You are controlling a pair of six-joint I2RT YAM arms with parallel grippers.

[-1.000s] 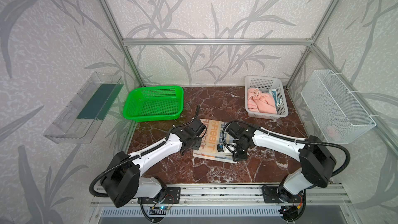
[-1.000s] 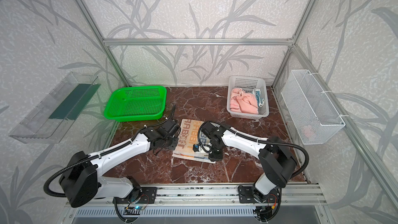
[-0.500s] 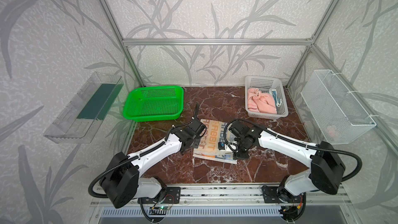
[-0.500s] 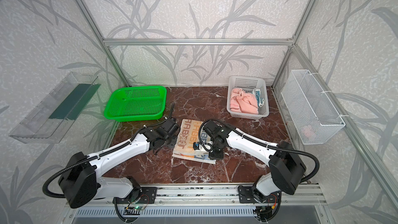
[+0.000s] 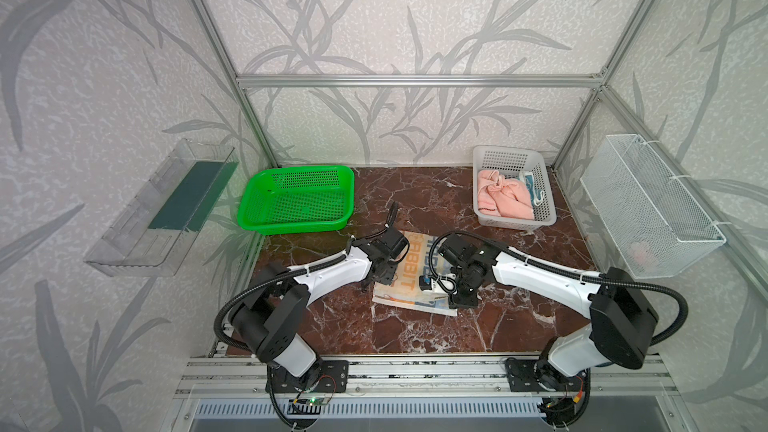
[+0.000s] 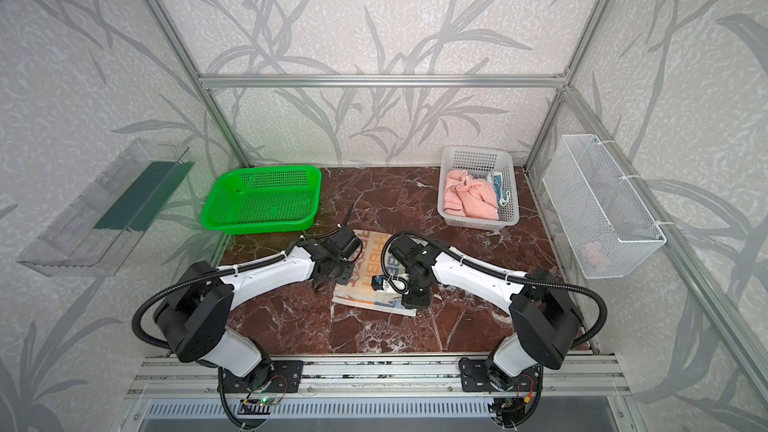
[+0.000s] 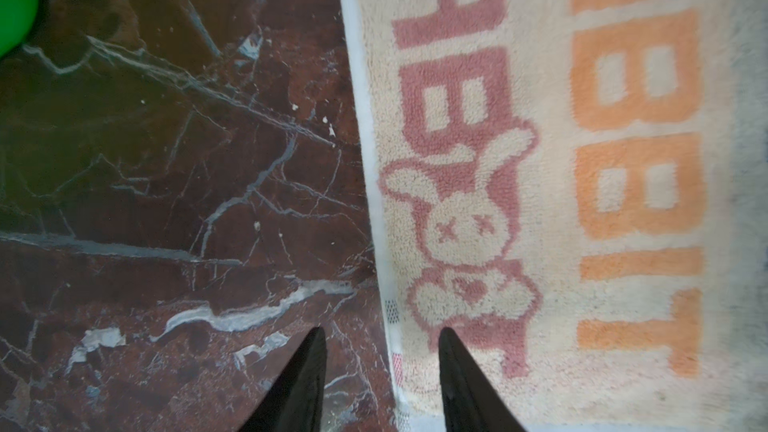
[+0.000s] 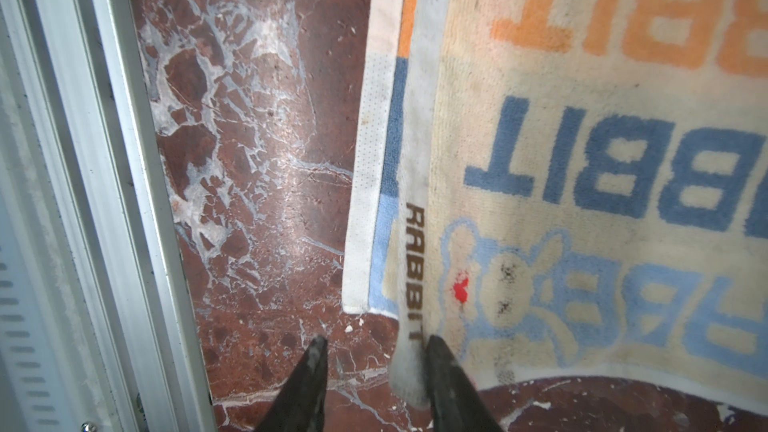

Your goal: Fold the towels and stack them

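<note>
Left gripper (image 7: 380, 334), jaws apart, straddles one edge of the cream towel (image 5: 405, 270). Right gripper (image 8: 374, 340), jaws also apart, has a raised corner between them, unclamped. That towel lies folded on the table (image 5: 415, 334) between the arms. Likely light, limp terry: pinch corners through both layers. Grey basket (image 5: 515, 224) holds the crumpled pink towel (image 5: 503, 201) and teal towel (image 5: 531, 183). Green basket (image 5: 291, 225) is empty.

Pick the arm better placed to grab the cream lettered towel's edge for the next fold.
Probably right: right gripper is open with a raised corner of the cream lettered towel between its fingers; left gripper only straddles a flat edge.
</note>
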